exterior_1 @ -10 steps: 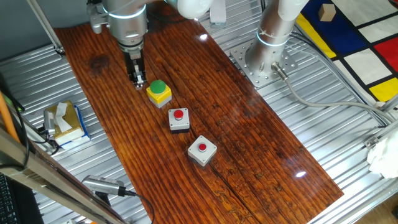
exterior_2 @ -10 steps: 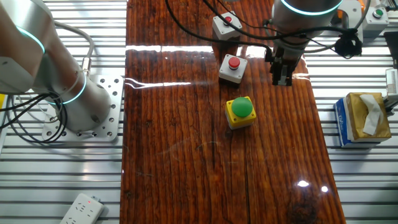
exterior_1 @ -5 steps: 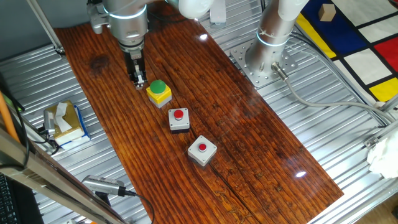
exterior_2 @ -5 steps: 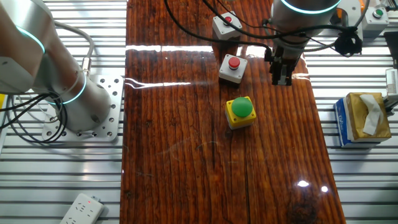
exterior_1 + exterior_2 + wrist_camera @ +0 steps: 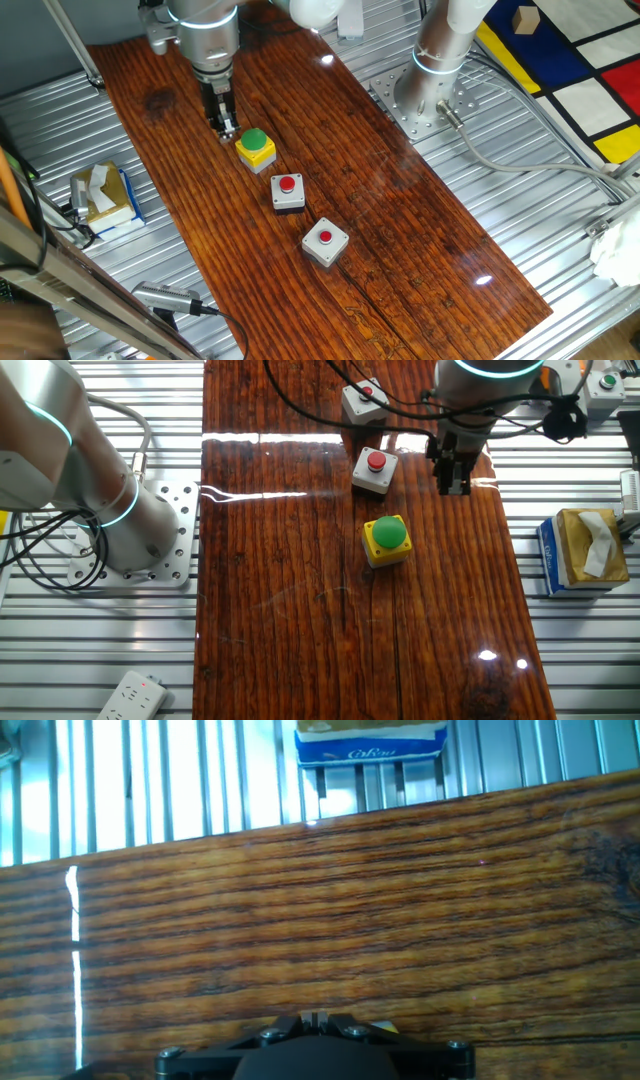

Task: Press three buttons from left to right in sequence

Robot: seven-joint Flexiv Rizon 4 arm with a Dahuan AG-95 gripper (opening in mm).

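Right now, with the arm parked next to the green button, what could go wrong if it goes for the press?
1. The gripper sits beside the yellow box, not over the green button. Coming straight down would likely hit the wooden table or clip the box edge.
2. The boxes look loose on the table, so an off-centre push might slide or tip one.
3. The two grey boxes sit close in a row, so a slight overshoot might press them out of order.

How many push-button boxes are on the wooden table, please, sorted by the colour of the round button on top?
Green button: 1, the yellow box.
Red button: 2, the two grey boxes.
Total: 3 boxes on the wooden table.
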